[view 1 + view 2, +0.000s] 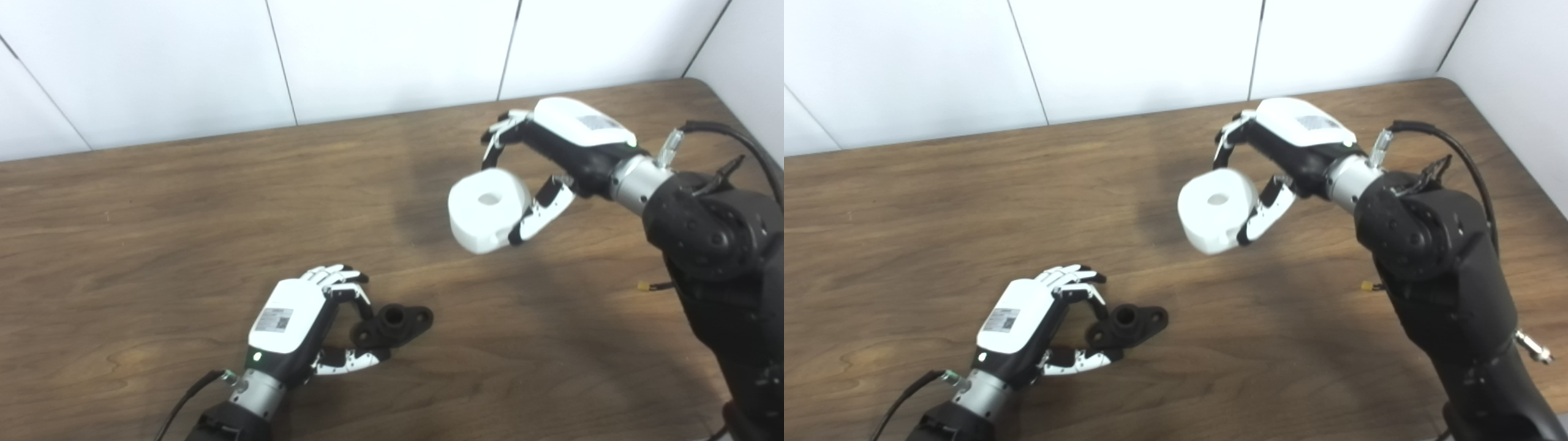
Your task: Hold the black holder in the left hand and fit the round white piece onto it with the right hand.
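While your left hand [294, 324] pinches the black holder [392, 324] low on the wooden table [153, 245] at 6 o'clock, your right hand [551, 153] grips the round white piece [487, 211] between fingers and thumb, raised at 2 o'clock, well apart from the holder.

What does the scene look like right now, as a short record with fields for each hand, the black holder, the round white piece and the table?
left hand: left hand low near the front edge, fingers and thumb closed on one end of the holder
black holder: black plastic holder with a raised round hub, at table level; whether it rests on the wood cannot be told
right hand: right hand raised, gripping the white piece between fingers and thumb
white piece: round white plastic piece with a centre hole, held up, apart from the holder, not yet fitted
table: brown wooden table
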Motion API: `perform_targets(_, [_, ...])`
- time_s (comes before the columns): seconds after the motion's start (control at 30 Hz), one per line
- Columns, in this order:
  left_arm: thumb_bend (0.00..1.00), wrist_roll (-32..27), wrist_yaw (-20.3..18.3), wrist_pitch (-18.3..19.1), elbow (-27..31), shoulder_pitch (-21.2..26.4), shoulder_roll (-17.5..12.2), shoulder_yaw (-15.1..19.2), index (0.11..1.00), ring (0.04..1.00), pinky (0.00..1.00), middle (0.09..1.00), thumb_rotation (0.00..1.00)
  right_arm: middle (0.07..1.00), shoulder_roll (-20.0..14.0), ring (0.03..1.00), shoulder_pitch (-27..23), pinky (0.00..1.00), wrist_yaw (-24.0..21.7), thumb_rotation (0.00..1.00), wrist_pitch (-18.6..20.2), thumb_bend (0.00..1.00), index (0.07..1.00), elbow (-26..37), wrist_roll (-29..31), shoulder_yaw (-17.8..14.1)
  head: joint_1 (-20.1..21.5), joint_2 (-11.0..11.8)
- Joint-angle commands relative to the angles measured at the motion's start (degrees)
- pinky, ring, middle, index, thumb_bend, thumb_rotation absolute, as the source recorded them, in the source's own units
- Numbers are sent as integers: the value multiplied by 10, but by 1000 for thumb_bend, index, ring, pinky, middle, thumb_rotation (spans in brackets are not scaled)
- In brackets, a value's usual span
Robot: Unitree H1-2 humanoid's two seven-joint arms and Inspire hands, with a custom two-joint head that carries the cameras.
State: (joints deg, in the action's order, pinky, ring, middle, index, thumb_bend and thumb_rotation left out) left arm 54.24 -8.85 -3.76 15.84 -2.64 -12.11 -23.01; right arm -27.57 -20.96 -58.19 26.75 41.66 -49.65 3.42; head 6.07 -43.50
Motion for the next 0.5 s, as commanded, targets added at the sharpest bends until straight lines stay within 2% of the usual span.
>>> perform_targets(0.0, [518, 19, -26, 13, 2, -1, 1, -11, 487, 851, 837, 791, 55, 829, 10, 920, -27, 795, -28, 139, 1, 525, 483, 30, -15, -15, -2, -3])
perform_targets(0.1, [518, 21, -30, 21, 5, 2, 3, -15, 487, 852, 840, 791, 55, 824, 29, 921, -24, 789, -55, 139, 1, 525, 483, 47, -21, -18, -5, -6])
perform_targets(0.2, [518, 22, -31, 24, 6, 3, 4, -18, 486, 851, 838, 790, 54, 823, 37, 918, -18, 775, -58, 139, 1, 525, 483, 59, -20, -9, -8, -11])
perform_targets(0.47, [518, 20, -33, 27, 9, 5, 2, -20, 486, 849, 833, 792, 55, 828, 68, 919, 7, 777, -26, 139, -17, 525, 483, 66, -11, 23, -7, -16])
